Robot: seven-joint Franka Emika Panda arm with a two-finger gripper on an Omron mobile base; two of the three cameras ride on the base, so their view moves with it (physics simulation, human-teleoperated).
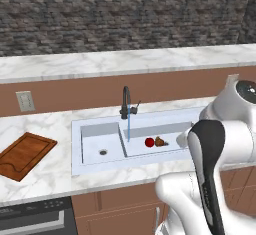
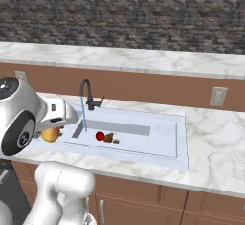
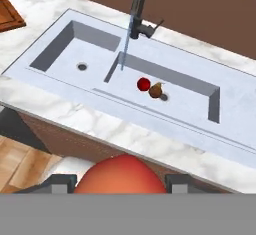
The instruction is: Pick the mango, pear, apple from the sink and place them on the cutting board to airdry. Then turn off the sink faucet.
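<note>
We see the gripper (image 3: 120,186) pinching the mango (image 3: 121,175): in the hand view the orange-red fruit bulges up between the two dark fingertips (image 3: 59,184), one on each flank, and the jaws stand part-way apart, spread just by the width of the fruit. In the right base view the mango (image 2: 50,134) hangs under the white hand, lifted above the left end of the sink (image 2: 178,142) and close to its front edge. The sink (image 3: 47,76) serves us as landmark — everything else we place from it. Inside its right basin lie the apple (image 3: 143,84) and the pear (image 3: 156,90), side by side and touching or nearly so, the red one on the left, the brown one on the right, both near the middle of that basin. The left basin shows its round drain. At the back rim of the sink, about over the divider, stands the sink faucet (image 1: 125,101), black and curved, and a thin blue stream of water (image 1: 129,127) falls from its spout into the right basin. The cutting board (image 1: 26,154) lies flat on the marble counter (image 1: 45,179), left of the sink and well apart from it — nothing rests on it.
</note>
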